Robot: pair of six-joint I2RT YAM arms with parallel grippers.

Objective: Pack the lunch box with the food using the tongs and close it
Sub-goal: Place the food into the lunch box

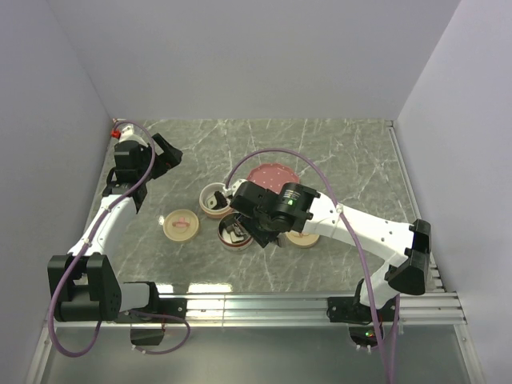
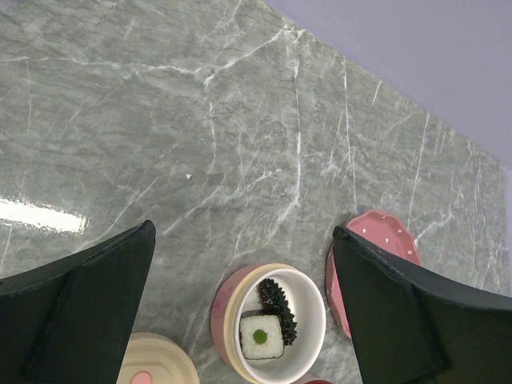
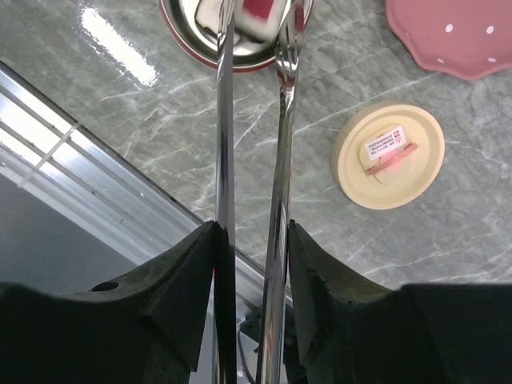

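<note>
My right gripper (image 3: 252, 228) is partly open around the tongs (image 3: 279, 144), one finger pressed against each thin metal arm. The tong tips reach over a shiny, red-rimmed metal bowl (image 3: 178, 26), which holds white pieces (image 1: 234, 233) in the top view. Beside that bowl stands a round tier of the lunch box (image 2: 226, 298), pink outside and white inside. It holds a white square piece of food with a green centre (image 2: 262, 336) and a dark spiky piece (image 2: 278, 298). My left gripper (image 2: 244, 232) hangs open and empty high above the marble, at the back left (image 1: 166, 152).
A pink dotted plate (image 1: 272, 174) lies behind the bowls. One cream lid with a pink handle (image 1: 180, 225) rests left of the bowls, and another cream lid (image 3: 390, 154) rests to their right. A metal rail (image 1: 264, 306) runs along the near table edge.
</note>
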